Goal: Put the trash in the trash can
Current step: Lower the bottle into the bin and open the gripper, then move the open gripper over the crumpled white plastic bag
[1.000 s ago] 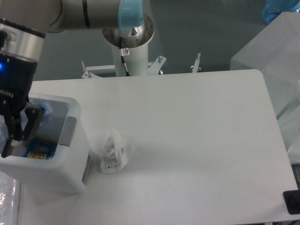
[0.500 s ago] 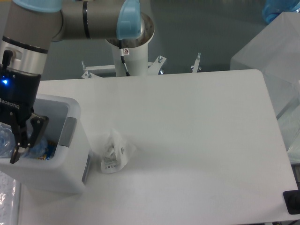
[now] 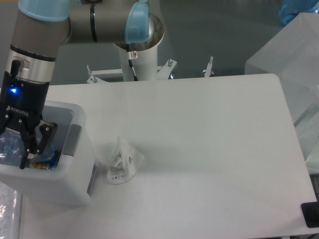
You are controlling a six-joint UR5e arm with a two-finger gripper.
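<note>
Far left: we recorded the bottle [image 3: 9, 149] lying inside the trash can [image 3: 75, 174], gripper [image 3: 25, 149] released above it. Just right, the wrapper [image 3: 121, 162] lay on the bench [image 3: 209, 149], beside the can.

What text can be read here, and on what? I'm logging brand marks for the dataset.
"ROBOTIQ": white letters on the black body of the claw.
Small white label on the wrapper: dark print, too small to read.
Packet in the bin: mostly hidden, nothing readable.
Bottle: no label text legible.
</note>
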